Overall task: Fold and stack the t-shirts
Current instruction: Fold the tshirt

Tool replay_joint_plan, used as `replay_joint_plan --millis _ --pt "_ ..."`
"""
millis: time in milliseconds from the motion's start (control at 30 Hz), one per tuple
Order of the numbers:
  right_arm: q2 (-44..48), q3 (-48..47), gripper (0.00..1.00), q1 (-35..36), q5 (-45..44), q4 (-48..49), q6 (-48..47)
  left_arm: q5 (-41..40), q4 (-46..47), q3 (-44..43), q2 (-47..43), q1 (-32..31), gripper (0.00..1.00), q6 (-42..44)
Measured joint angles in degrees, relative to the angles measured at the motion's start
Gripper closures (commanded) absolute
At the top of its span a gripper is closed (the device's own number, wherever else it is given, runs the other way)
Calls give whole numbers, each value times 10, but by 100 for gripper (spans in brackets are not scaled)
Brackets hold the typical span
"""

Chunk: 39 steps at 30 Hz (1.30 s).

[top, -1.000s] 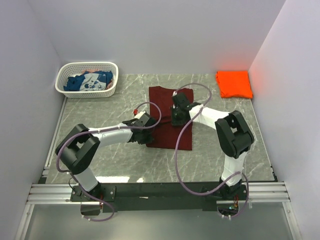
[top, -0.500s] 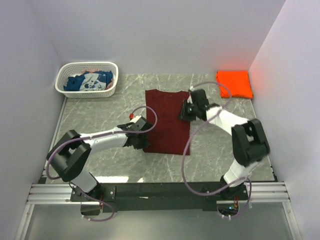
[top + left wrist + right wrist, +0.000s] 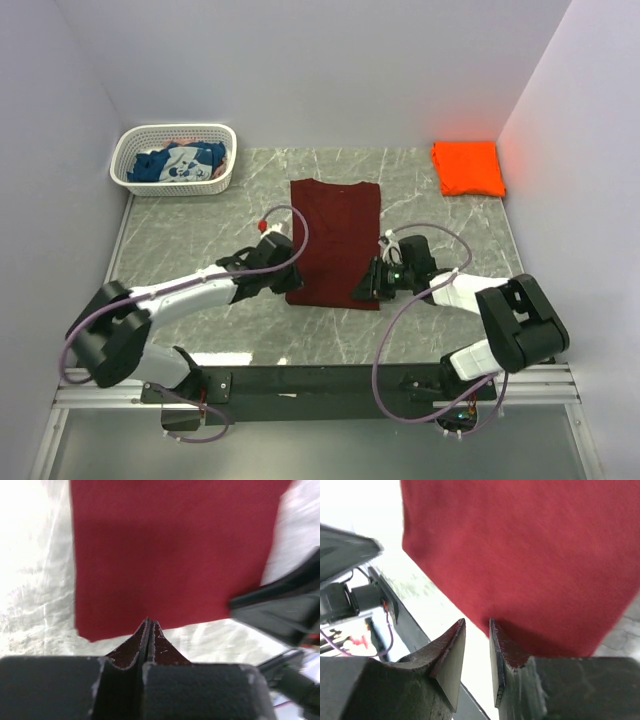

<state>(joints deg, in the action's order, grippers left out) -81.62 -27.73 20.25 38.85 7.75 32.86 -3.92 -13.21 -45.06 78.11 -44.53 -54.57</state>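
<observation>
Done: orange t-shirt (image 3: 468,168) lying folded, far right.
Under way: you are folding maroon t-shirt (image 3: 335,235), mid-table; left gripper (image 3: 149,621) pinched together, right gripper (image 3: 476,623) parted.
Remaining: blue t-shirt (image 3: 180,162) sitting in basket (image 3: 222,135).

I see that the flat dark maroon t-shirt (image 3: 335,240) is soft cloth. It is matt, and up close the weave looks fine and a bit fuzzy. The folded bright orange t-shirt (image 3: 468,168) is matt cloth too. The blue t-shirt with a white print (image 3: 180,163) is soft, crumpled cloth. The white lattice basket (image 3: 175,129) looks like hard, smooth plastic. The grey table top (image 3: 200,225) looks like marble with white veins, smooth and a little shiny. The fingers (image 3: 447,655) of the right gripper (image 3: 476,621) look like dark matt plastic with pale, scuffed edges. The long rail (image 3: 540,388) looks like bare silver metal.
</observation>
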Motion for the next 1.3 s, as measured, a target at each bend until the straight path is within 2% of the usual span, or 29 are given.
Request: replay_joint_plan --millis 167,267,400,600,667,800,1033,1167,1300 --pt "-58 47 69 -38 58 83 22 37 52 71 65 3 99 -11" --pt "-75 58 69 -60 87 118 43 65 90 93 60 24 99 -25" --pt "-68 59 69 -66 81 112 52 92 116 130 33 58 99 -47" --pt "-14 47 69 -93 59 55 40 79 49 139 -28 74 99 -45" --pt "-8 19 69 -96 60 37 37 73 29 123 -35 76 98 -38" --pt "-24 -65 69 -97 66 34 37 71 20 36 -5 90 98 -12" --pt "-160 -186 69 -131 77 52 37 89 68 -148 162 136 99 31" --pt "-248 -218 69 -162 71 32 32 103 78 -172 251 164 99 39" --pt "-276 -224 69 -182 78 22 37 127 82 -167 295 186 99 33"
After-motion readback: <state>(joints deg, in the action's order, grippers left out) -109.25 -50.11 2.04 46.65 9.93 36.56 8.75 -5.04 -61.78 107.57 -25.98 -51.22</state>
